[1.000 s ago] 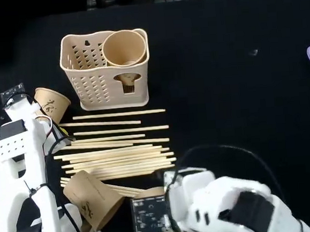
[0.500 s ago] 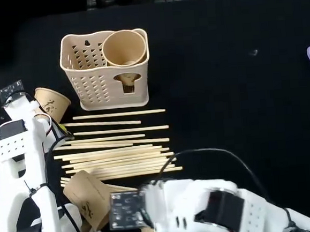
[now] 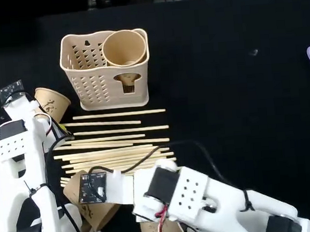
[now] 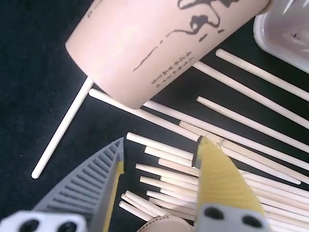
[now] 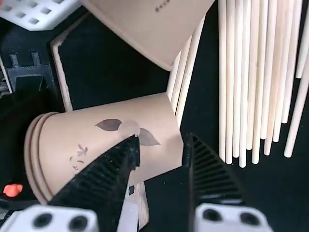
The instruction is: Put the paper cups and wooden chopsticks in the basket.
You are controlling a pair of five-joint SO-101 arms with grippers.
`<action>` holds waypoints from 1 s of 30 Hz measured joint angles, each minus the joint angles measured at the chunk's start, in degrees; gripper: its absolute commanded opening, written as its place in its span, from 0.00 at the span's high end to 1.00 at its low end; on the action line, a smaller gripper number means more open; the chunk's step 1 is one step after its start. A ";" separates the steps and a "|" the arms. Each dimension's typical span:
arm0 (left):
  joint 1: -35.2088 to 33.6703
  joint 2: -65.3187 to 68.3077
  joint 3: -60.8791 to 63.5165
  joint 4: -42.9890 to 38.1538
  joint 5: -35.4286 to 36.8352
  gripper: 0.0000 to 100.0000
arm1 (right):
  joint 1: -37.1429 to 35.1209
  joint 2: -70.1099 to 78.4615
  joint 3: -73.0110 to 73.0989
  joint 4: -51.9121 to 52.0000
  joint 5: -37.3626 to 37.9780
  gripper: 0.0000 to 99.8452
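Right arm point(image 3: 172, 192) swung over cups, half-hiding lower cup point(image 5: 87, 130); right jaws narrowly open above it, left jaws wide.

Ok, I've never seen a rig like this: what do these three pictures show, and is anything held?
Two white robot arms sit at a black table. One picture looks down from above; the other two come from a camera on each wrist. A basket holds one cup; chopsticks and more cups lie loose before it. The left hand is open above chopsticks, near a lying cup; the right hand is open over another cup. Nothing is held.
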 measured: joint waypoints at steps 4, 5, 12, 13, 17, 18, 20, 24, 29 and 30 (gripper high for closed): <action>0.00 0.00 0.00 0.00 0.00 0.76 | 5.89 0.18 1.49 -2.02 0.00 0.84; 0.00 0.00 0.00 0.00 0.00 0.76 | 7.91 0.18 2.73 -2.90 0.00 0.84; 0.00 0.00 0.00 0.00 0.00 0.76 | 24.62 0.62 7.56 -6.42 6.15 0.84; 0.00 0.00 0.00 0.00 0.00 0.76 | 27.08 0.79 7.65 -6.77 6.59 0.84; 0.00 0.00 0.00 0.00 0.00 0.76 | 36.75 0.79 6.59 -6.59 7.12 0.84; 0.09 0.00 0.00 0.00 0.00 0.76 | 39.30 0.70 5.63 -6.59 7.12 0.84; 0.09 0.00 0.00 0.00 0.00 0.76 | 44.31 0.70 3.69 -6.59 7.12 0.84; 0.09 0.00 0.00 0.00 0.00 0.76 | 51.16 0.70 -0.18 -5.89 7.12 0.84; 0.00 0.00 0.00 0.00 0.00 0.76 | 52.04 0.70 -8.97 2.46 7.56 0.84; 0.00 0.00 0.00 0.00 0.00 0.76 | 50.99 0.70 -11.08 4.75 7.47 0.84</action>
